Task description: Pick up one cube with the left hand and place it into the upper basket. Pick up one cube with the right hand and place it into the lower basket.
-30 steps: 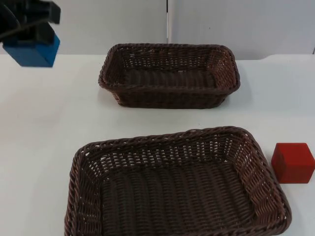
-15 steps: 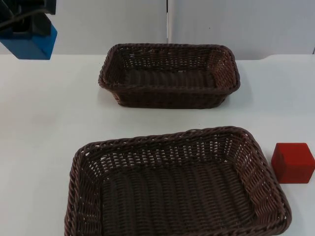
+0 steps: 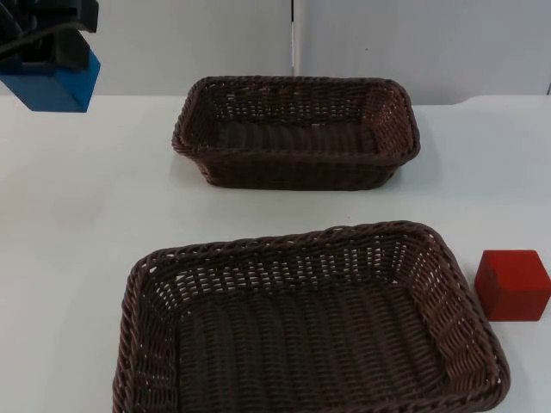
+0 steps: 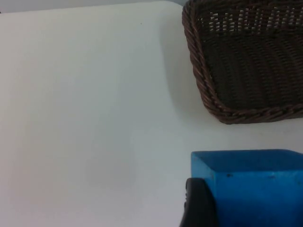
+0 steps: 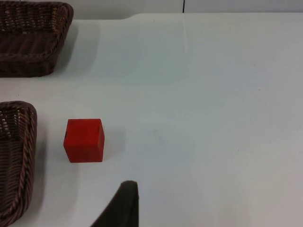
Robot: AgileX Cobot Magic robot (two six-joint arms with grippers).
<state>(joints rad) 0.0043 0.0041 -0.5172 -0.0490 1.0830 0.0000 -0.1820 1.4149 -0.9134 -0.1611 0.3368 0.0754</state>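
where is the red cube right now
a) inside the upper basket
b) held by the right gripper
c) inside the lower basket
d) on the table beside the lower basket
d: the red cube sits on the white table just off the lower basket, while the right gripper hangs apart from it.

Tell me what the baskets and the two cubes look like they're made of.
Upper basket and lower basket: dark brown woven wicker or plastic rattan, with braided rims and open weave; which one is unclear. Blue cube, held in the left end effector, and red cube on the table: smooth, matte, uniform colour, possibly painted wood, plastic or foam.
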